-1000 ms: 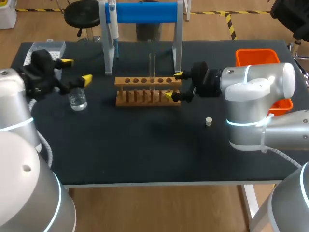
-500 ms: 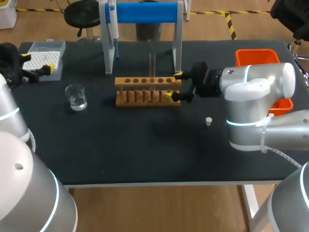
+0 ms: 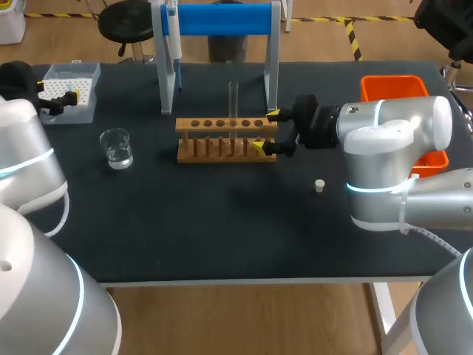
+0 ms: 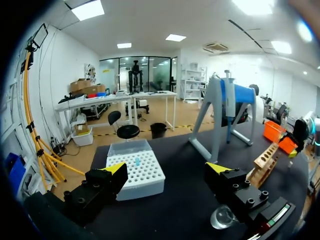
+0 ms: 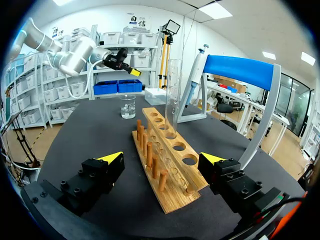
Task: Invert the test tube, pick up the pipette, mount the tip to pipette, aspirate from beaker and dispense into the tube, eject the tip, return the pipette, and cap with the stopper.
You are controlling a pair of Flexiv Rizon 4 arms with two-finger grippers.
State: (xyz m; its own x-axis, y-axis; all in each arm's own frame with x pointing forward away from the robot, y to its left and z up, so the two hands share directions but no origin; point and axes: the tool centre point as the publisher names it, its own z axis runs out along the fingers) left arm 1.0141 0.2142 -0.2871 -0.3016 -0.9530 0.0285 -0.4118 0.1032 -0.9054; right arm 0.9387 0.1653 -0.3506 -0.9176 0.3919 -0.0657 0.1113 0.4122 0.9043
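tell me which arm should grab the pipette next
Probably left. The pipette hangs at the left post of the stand, and the left gripper is open and empty near the tip box on that side. The right gripper sits open around the rack end.

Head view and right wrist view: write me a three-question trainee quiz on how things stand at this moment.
1. True or false: the test tube stands in the wooden rack while the stopper lies loose on the table.
2. The right pincer is: A) shut on the test tube; B) open, with one finger on either side of the rack's end; C) open over the stopper.
3. Where is the pipette?
Key: 1 true; 2 B; 3 hanging on the blue stand.
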